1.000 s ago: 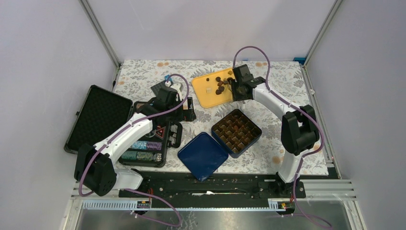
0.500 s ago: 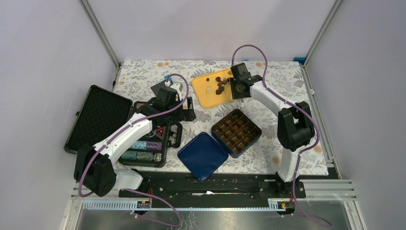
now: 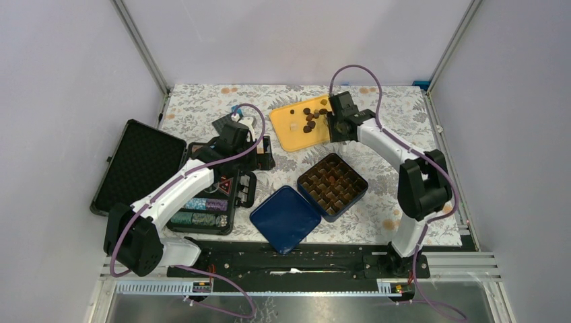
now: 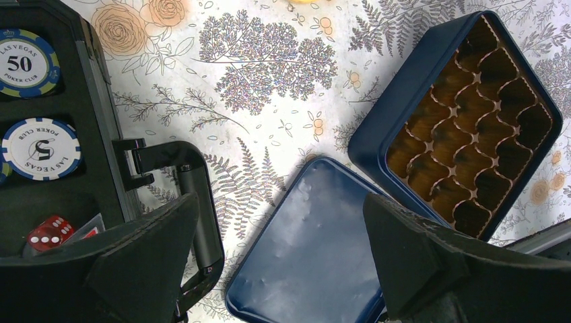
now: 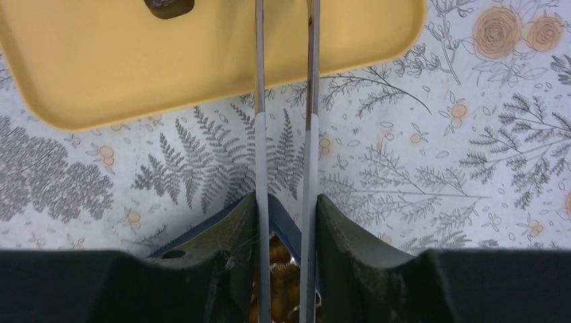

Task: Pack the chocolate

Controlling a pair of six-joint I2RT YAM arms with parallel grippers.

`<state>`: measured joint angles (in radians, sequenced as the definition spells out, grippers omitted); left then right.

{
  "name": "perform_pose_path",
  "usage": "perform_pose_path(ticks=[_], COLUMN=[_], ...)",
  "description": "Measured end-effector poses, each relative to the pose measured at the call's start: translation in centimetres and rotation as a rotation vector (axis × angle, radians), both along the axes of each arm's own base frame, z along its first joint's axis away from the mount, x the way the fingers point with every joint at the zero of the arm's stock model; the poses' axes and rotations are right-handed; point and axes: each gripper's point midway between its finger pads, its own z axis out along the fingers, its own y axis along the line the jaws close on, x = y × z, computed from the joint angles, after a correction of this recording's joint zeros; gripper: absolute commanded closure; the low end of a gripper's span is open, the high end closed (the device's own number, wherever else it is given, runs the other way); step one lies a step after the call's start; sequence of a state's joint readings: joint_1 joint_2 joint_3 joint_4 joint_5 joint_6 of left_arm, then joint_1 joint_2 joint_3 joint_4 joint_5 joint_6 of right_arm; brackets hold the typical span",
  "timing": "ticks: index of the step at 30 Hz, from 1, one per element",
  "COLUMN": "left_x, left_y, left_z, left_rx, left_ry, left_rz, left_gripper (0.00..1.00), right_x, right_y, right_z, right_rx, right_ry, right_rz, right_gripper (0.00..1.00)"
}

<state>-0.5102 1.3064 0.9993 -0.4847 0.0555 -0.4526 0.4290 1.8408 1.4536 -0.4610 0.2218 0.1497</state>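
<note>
Several dark brown chocolate pieces (image 3: 310,119) and one pale piece (image 3: 293,125) lie on a yellow tray (image 3: 286,138). My right gripper (image 3: 337,116) hovers at the tray's right edge, shut on thin metal tweezers (image 5: 260,101). In the right wrist view the tweezers reach from my gripper (image 5: 286,208) over the tray (image 5: 101,67), with their tips out of frame; one chocolate (image 5: 168,7) shows at the top edge. The open blue tin (image 3: 332,186) with brown paper cups sits nearer the arms. My left gripper (image 3: 232,134) is open and holds nothing; its wrist view (image 4: 281,208) looks down on the tin's lid (image 4: 316,249).
The blue lid (image 3: 285,219) lies beside the tin on the floral cloth. A black case (image 3: 141,165) lies open at the left with poker chips (image 3: 202,208) and red dice (image 4: 47,232) inside. Metal frame posts and grey walls enclose the table.
My right gripper has squeezed the tweezers a little narrower and shifted slightly by the tray's right edge. The left arm has not moved.
</note>
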Motion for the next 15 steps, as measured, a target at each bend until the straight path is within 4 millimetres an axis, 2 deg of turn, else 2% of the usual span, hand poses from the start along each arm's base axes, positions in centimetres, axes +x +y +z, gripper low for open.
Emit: perform_pose_path(ticks=[8,15], left_x=[0.0,-0.1], left_y=[0.0,-0.2], left_z=[0.0,0.0], left_rx=[-0.002,-0.007], left_ry=[0.001,0.004], left_rz=[-0.002,-0.008], left_gripper=[0.01,0.01], right_x=[-2.7,-4.3], right_y=[-0.5,-0.9], right_z=[4.0,5.3], right_rx=[0.062,0.086], right_ry=[-0.059,-0.068], right_rz=[0.014,0.020], right_gripper=[0.74,0.74])
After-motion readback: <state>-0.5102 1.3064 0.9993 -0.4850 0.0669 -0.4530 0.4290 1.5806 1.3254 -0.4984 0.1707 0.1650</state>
